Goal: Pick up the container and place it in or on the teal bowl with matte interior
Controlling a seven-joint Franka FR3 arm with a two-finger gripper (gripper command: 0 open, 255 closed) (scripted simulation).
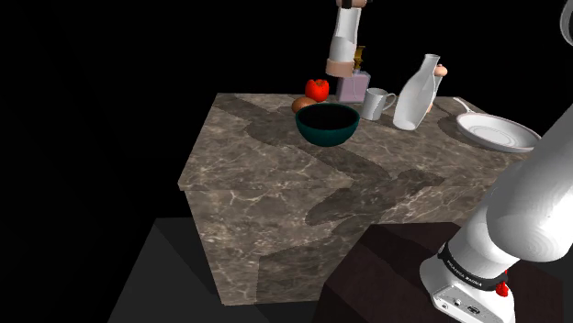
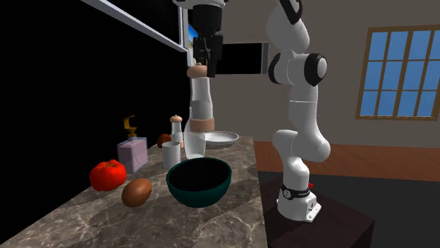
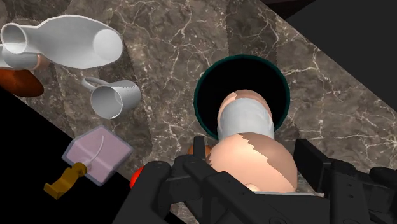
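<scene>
- One white-and-tan container (image 1: 346, 41) hangs at 12 o'clock above the teal bowl (image 1: 327, 124) in my shoulder view, clear of the marble counter (image 1: 266, 174); a white mug (image 1: 375, 103) stands at 2 o'clock of the bowl
- Second exterior view: my gripper (image 2: 204, 67) is clamped on the container's top; the bowl sits at 6 o'clock below it; a tomato (image 2: 107, 175) lies at 9 o'clock of the bowl
- Wrist view: the black fingers (image 3: 172, 184) clasp the container; the bowl's dark opening lies directly beyond it
</scene>
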